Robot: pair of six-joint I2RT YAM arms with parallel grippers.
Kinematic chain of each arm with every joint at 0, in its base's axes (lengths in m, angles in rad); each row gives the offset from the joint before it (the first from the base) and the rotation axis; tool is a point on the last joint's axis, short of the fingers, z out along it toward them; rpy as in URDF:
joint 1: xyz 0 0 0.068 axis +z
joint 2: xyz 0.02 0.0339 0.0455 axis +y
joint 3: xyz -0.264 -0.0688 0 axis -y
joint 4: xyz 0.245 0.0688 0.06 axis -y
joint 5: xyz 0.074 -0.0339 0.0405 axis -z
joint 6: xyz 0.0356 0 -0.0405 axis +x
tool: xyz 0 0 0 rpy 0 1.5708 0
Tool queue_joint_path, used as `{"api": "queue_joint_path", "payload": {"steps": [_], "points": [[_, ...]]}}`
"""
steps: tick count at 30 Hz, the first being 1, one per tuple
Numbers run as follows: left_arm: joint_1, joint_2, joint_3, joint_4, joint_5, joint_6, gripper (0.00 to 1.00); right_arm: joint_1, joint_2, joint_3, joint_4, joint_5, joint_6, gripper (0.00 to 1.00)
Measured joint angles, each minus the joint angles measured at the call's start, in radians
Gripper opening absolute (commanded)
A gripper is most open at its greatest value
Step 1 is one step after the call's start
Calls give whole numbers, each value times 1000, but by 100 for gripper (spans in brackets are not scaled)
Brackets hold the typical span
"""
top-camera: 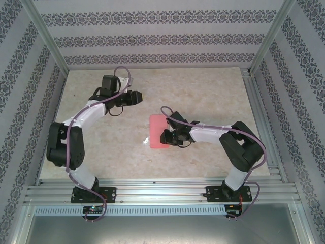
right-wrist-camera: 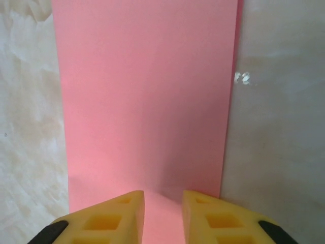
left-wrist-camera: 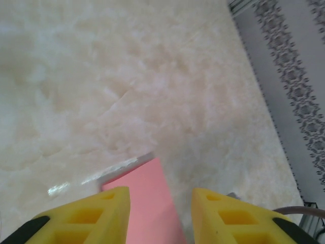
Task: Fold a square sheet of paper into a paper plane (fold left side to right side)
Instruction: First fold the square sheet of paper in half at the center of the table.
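Your square sheet of paper (top-camera: 158,131) lies flat near the middle of the bench (top-camera: 213,96), showing as a narrow pink rectangle. Your right claw (top-camera: 166,137) sits low at its right edge. In the right wrist view the yellow fingers (right-wrist-camera: 109,218) stand slightly apart over the sheet's near end, released, clamping nothing. Your left claw (top-camera: 136,96) hangs apart from the sheet, up and to its left, also released, a pink corner showing beyond its fingers (left-wrist-camera: 96,213)
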Motion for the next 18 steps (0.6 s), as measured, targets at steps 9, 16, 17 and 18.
{"api": "queue_joint_path", "payload": {"steps": [9, 16, 17, 18], "points": [[-10, -265, -327, 101, -2, -39, 34, -51, -82, 168, -77, -11, -56, 22], [-77, -387, -639, 171, 6, -105, 31, -82, 212, 412, -25, -87, -67, 20], [-80, -387, -642, 187, 8, -110, 31, -82, 236, 428, -22, -95, -68, 20], [-81, -387, -642, 202, 8, -112, 31, -84, 265, 452, -25, -106, -68, 20]]}}
